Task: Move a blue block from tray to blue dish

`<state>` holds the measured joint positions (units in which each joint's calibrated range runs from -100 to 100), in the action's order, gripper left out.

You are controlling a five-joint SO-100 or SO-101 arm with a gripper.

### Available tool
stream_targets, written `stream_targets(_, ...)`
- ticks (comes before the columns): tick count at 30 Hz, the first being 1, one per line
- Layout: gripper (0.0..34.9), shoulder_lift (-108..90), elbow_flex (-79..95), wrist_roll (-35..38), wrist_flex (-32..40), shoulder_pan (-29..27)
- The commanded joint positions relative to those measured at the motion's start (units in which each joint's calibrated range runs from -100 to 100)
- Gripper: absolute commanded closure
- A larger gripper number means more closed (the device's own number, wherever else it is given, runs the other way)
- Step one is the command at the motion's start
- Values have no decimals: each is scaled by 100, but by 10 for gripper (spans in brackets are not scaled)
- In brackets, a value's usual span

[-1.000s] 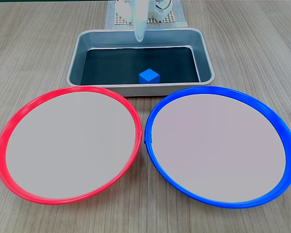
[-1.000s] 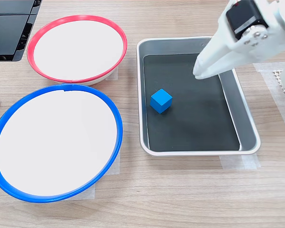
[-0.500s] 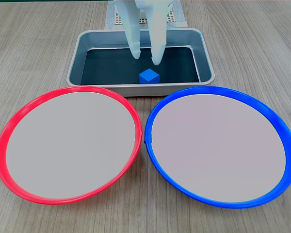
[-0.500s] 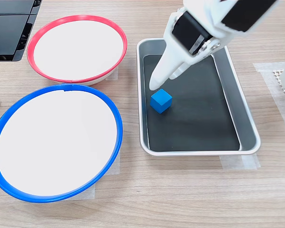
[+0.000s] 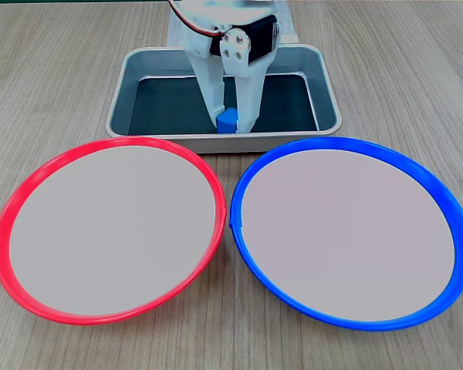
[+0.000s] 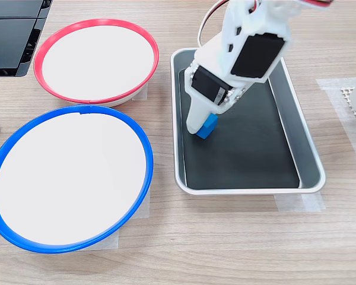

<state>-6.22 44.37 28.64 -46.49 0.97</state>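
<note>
The small blue block [image 5: 228, 120] [image 6: 210, 124] lies on the dark floor of the grey tray [image 5: 329, 86] [image 6: 309, 155], near the rim that faces the dishes. My white gripper [image 5: 230, 128] [image 6: 202, 128] is lowered into the tray and open. One finger stands on each side of the block and hides part of it. Whether the fingers touch the block I cannot tell. The blue dish [image 5: 449, 202] [image 6: 77, 110] sits empty beside the tray, on the first exterior view's right.
A like dish with a red rim [image 5: 8, 216] [image 6: 95, 22] sits empty next to the blue one. Black equipment [image 6: 12, 35] lies at the second exterior view's top left. A white mesh mat [image 6: 355, 101] shows at the right edge of that same view.
The gripper has come forward and down from the tray's far side. Its fingers spread apart and now straddle the block. The block has turned and shifted slightly.
</note>
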Motion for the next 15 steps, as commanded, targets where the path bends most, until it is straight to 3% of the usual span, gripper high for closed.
stream_targets(1, 346, -124, -236, 59, -167, -8)
stream_targets(6, 346, -1113, -619, -73, -1364, 331)
stream_targets(9, 346, -1386, -1456, -508, -2132, 679)
stream_targets(15, 346, -13, -3777, -1729, -1950, 980)
